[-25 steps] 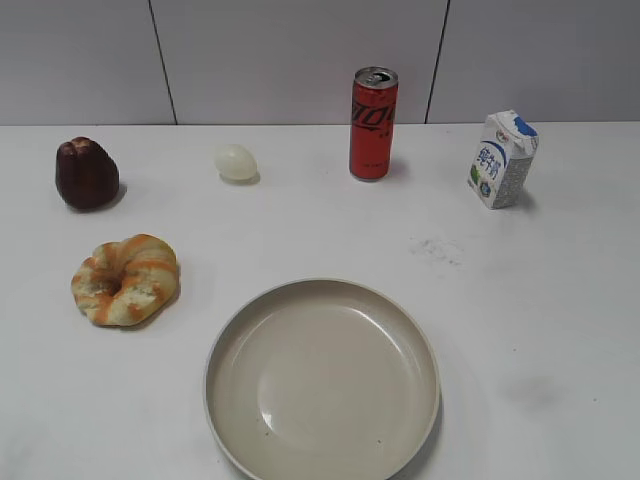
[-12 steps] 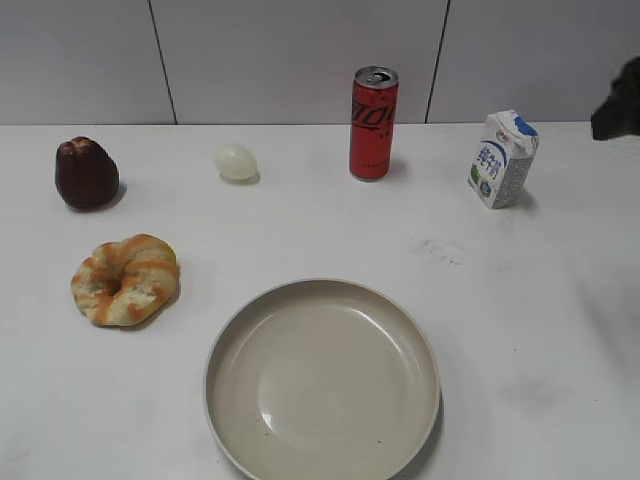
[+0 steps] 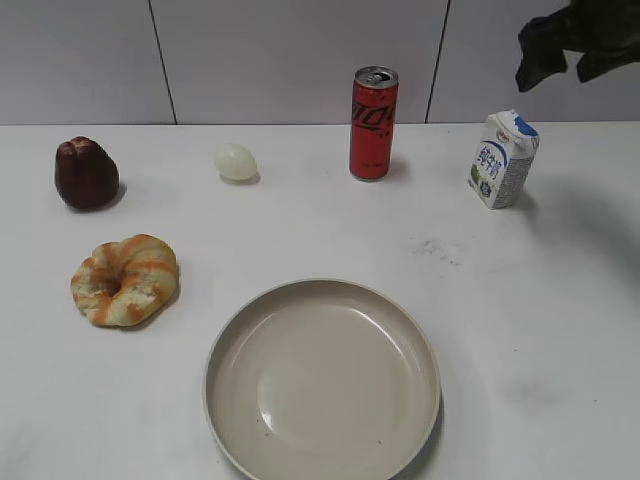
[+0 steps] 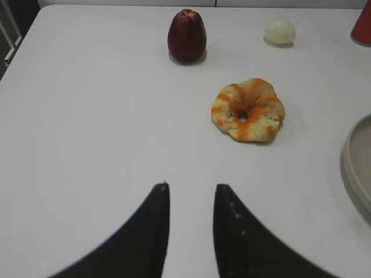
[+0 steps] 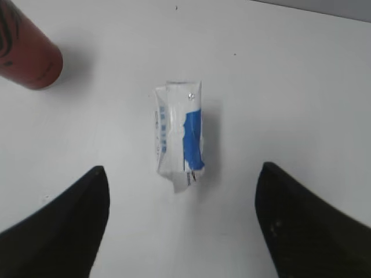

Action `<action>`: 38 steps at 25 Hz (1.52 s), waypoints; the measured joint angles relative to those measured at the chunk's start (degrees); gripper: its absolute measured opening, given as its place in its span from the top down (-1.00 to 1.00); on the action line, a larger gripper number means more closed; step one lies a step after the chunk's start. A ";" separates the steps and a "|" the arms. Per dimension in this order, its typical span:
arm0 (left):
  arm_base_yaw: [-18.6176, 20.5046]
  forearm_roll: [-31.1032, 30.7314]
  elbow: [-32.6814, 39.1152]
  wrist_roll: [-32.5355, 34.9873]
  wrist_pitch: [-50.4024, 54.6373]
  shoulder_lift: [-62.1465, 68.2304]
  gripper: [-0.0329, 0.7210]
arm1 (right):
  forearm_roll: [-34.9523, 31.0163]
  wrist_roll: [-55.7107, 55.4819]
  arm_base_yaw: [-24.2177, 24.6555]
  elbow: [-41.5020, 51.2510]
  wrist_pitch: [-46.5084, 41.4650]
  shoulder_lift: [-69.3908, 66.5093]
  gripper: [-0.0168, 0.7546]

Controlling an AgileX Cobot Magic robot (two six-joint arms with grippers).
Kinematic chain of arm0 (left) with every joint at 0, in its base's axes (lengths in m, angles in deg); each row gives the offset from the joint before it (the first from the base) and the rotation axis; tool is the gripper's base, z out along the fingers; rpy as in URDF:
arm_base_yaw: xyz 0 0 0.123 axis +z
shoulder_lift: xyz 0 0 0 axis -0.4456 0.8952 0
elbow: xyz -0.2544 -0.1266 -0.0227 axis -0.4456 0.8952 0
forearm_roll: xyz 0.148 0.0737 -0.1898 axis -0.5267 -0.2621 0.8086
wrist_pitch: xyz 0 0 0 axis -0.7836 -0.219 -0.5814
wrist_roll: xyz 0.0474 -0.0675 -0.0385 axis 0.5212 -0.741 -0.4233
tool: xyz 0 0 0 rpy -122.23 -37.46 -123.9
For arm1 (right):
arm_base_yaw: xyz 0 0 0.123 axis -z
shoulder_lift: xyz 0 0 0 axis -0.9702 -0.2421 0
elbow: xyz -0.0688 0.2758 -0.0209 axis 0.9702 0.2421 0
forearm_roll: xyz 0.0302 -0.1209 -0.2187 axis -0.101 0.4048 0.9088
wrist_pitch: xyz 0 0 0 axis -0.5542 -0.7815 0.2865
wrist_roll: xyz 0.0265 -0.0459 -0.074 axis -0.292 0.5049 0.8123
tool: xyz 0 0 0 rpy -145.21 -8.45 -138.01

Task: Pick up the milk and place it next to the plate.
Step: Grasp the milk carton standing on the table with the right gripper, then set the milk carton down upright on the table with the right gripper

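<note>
While the milk (image 3: pixel 502 158) stood near the counter's (image 3: pixel 320 230) far right edge, well apart from the plate (image 3: pixel 322 378), the right hand (image 5: pixel 181 217) hung wide open above it.

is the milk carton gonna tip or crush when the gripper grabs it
The milk stands upright on a narrow base and is taller than wide, so an off-centre nudge could probably tip it. Its thin-looking card walls may dent under a hard squeeze. The right gripper is open wide above it, roughly centred, which should help.

White-blue milk (image 3: pixel 502 159) upright, well apart from beige plate (image 3: pixel 322 378).
</note>
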 joint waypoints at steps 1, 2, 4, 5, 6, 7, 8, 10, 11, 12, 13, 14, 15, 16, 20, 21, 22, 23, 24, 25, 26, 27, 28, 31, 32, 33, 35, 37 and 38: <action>0.00 0.00 0.00 0.00 0.00 0.00 0.36 | 0.00 0.07 0.00 -1.74 -0.50 -2.35 -0.58; 0.00 0.00 0.00 0.00 0.00 0.00 0.36 | 0.00 0.11 0.00 -3.74 -0.76 -4.56 -0.58; 0.00 0.00 0.00 0.00 0.00 0.00 0.36 | 0.00 0.13 0.00 -5.81 -1.02 -8.20 -0.58; 0.00 0.00 0.00 0.00 0.00 0.00 0.36 | 0.00 0.28 0.00 -6.58 -1.24 -10.04 -0.58; 0.00 0.00 0.00 0.00 0.00 0.00 0.36 | -0.05 0.54 0.00 -7.16 -1.37 -11.47 -0.58; 0.00 0.00 0.00 0.00 0.00 0.00 0.36 | -0.05 0.83 0.00 -7.69 -1.49 -13.20 -0.58; 0.00 0.00 0.00 0.00 0.00 0.00 0.36 | -0.05 1.30 0.00 -8.11 -1.63 -14.77 -0.58; 0.00 0.00 0.00 0.00 0.00 0.00 0.36 | -0.05 1.98 0.00 -8.89 -1.70 -17.79 -0.53; 0.00 0.00 0.00 0.00 0.00 0.00 0.36 | -0.05 2.09 0.00 -8.90 -1.76 -18.74 -0.48; 0.00 0.00 0.00 0.00 0.00 0.00 0.36 | -0.05 2.18 0.00 -9.02 -1.76 -19.66 -0.41; 0.00 0.00 0.00 0.00 0.00 0.00 0.36 | -0.05 2.24 0.00 -9.22 -1.76 -20.23 -0.29; 0.00 0.00 0.00 0.00 0.00 0.00 0.36 | 0.00 2.24 0.00 -9.30 -1.76 -20.75 -0.15; 0.00 0.00 0.00 0.00 0.00 0.00 0.36 | 0.00 2.24 0.00 -9.35 -1.76 -20.83 0.00; 0.00 0.00 0.00 0.00 0.00 0.00 0.36 | 0.06 2.24 0.00 -9.43 -1.76 -20.83 0.11; 0.00 0.00 0.00 0.00 0.00 0.00 0.36 | 0.13 2.29 0.00 -9.83 -3.31 -20.16 0.19; 0.00 0.00 0.00 0.00 0.00 0.00 0.36 | 0.19 2.35 0.00 -9.88 -4.15 -19.29 0.19; 0.00 0.00 0.00 0.00 0.00 0.00 0.36 | 0.19 2.35 0.00 -9.88 -4.80 -17.99 0.19; 0.00 0.00 0.00 0.00 0.00 0.00 0.36 | 0.19 2.40 0.00 -9.88 -5.48 -16.57 0.19; 0.00 0.00 0.00 0.00 0.00 0.00 0.36 | 0.19 2.40 0.00 -9.88 -5.99 -14.63 0.19; 0.00 0.00 0.00 0.00 0.00 0.00 0.36 | 0.19 2.40 0.00 -9.95 -6.39 -12.11 0.19; 0.00 0.00 0.00 0.00 0.00 0.00 0.36 | 0.19 2.40 0.00 -9.99 -6.57 -10.26 0.19; 0.00 0.00 0.00 0.00 0.00 0.00 0.36 | 0.19 2.14 0.00 -10.11 -6.84 -8.43 0.19; 0.00 0.00 0.00 0.00 0.00 0.00 0.36 | 0.13 1.72 -0.06 -10.25 -7.31 -5.94 0.19; 0.00 0.00 0.00 0.00 0.00 0.00 0.36 | 0.18 0.89 -0.93 -10.44 -9.95 -0.75 0.20; 0.00 0.00 0.00 0.00 0.00 0.00 0.36 | 0.23 0.45 -1.55 -9.85 -11.57 1.52 0.20; 0.00 0.00 0.00 0.00 0.00 0.00 0.36 | 0.35 0.18 -2.30 -8.98 -12.58 3.20 0.20; 0.00 0.00 0.00 0.00 0.00 0.00 0.36 | 0.89 -0.90 -4.77 -4.92 -13.95 7.53 0.20; 0.00 0.00 0.00 0.00 0.00 0.00 0.36 | 2.29 -2.82 -7.86 1.04 -13.51 11.47 0.20; 0.00 0.00 0.00 0.00 0.00 0.00 0.36 | 3.52 -3.93 -9.61 5.68 -12.74 14.45 0.20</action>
